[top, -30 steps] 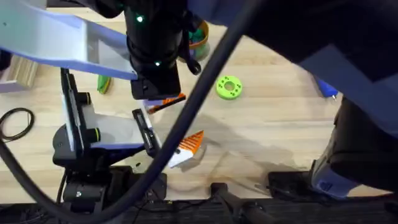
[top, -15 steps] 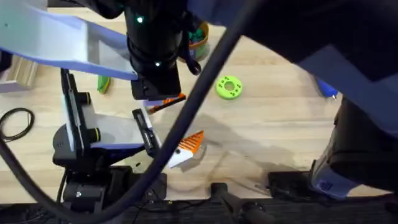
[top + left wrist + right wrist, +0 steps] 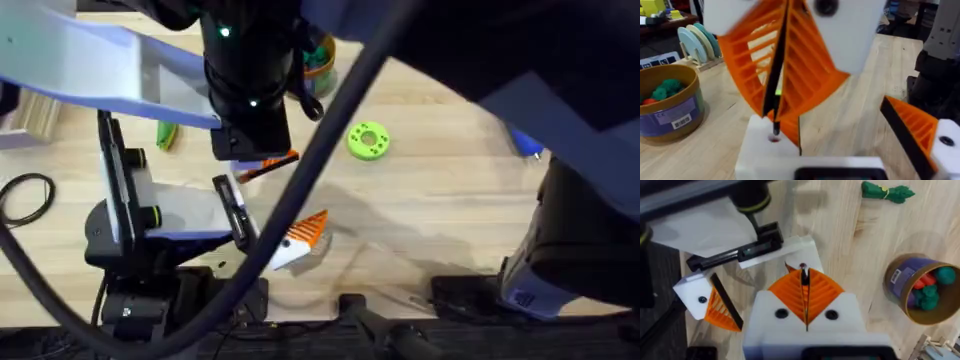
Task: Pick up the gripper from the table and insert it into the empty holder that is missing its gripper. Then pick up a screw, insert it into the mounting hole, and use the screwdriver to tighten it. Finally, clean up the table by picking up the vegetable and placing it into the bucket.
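My left arm lies on the table with its jaw spread; its gripper [image 3: 840, 112] is open. One side of the jaw is the white holder [image 3: 760, 150], which has a small hole on top and an orange piece just behind it. The other side is an orange finger in a white mount [image 3: 920, 135] [image 3: 305, 235] [image 3: 715, 305]. My right gripper [image 3: 776, 117] [image 3: 803, 277] [image 3: 265, 165] comes down from above, shut on a thin dark screw [image 3: 775, 129] whose tip is at that hole. The green vegetable [image 3: 165, 133] [image 3: 887, 191] lies on the table. The bucket [image 3: 667, 107] [image 3: 920, 287] [image 3: 318, 58] holds green and red bits. The blue screwdriver [image 3: 527, 143] lies far right.
A bright-green disc with holes [image 3: 367, 140] sits right of the right gripper. A black cable loop [image 3: 25, 195] lies at the left edge. A rack of plates [image 3: 697, 42] stands behind the bucket. The right arm and its cable hang dark under the overhead camera.
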Motion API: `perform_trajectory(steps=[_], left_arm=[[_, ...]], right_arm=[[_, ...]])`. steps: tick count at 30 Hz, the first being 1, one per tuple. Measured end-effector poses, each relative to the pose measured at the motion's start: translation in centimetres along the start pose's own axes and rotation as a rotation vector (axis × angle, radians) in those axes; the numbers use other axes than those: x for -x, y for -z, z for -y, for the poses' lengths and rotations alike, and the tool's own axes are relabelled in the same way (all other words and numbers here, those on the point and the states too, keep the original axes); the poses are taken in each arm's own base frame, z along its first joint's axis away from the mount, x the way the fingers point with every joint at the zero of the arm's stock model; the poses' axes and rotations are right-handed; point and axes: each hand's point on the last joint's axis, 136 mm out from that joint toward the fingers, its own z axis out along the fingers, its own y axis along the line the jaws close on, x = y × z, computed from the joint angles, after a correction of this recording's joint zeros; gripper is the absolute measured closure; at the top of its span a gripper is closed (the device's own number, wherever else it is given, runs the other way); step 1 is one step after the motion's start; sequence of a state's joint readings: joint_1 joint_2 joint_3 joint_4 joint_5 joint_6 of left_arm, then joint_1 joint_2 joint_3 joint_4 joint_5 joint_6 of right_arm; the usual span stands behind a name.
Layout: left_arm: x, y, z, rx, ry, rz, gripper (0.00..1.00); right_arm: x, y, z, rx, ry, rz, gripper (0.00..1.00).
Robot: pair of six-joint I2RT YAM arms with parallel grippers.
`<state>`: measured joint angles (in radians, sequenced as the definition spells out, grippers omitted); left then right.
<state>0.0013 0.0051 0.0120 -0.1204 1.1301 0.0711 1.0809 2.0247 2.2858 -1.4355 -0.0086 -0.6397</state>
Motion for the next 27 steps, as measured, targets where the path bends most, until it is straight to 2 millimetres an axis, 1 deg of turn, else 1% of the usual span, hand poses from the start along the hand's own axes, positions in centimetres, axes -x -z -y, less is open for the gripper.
perform_trajectory(steps=[11, 27], left_arm=[[-0.01, 0.00, 0.00, 0.000, 0.001, 0.000, 0.015], [0.00, 0.00, 0.00, 0.000, 0.000, 0.000, 0.015]], right_arm=[[-0.08, -0.85, -0.02, 0.011, -0.001, -0.014, 0.995], [0.05, -0.87, 0.08, 0.007, -0.001, -0.009, 0.995]])
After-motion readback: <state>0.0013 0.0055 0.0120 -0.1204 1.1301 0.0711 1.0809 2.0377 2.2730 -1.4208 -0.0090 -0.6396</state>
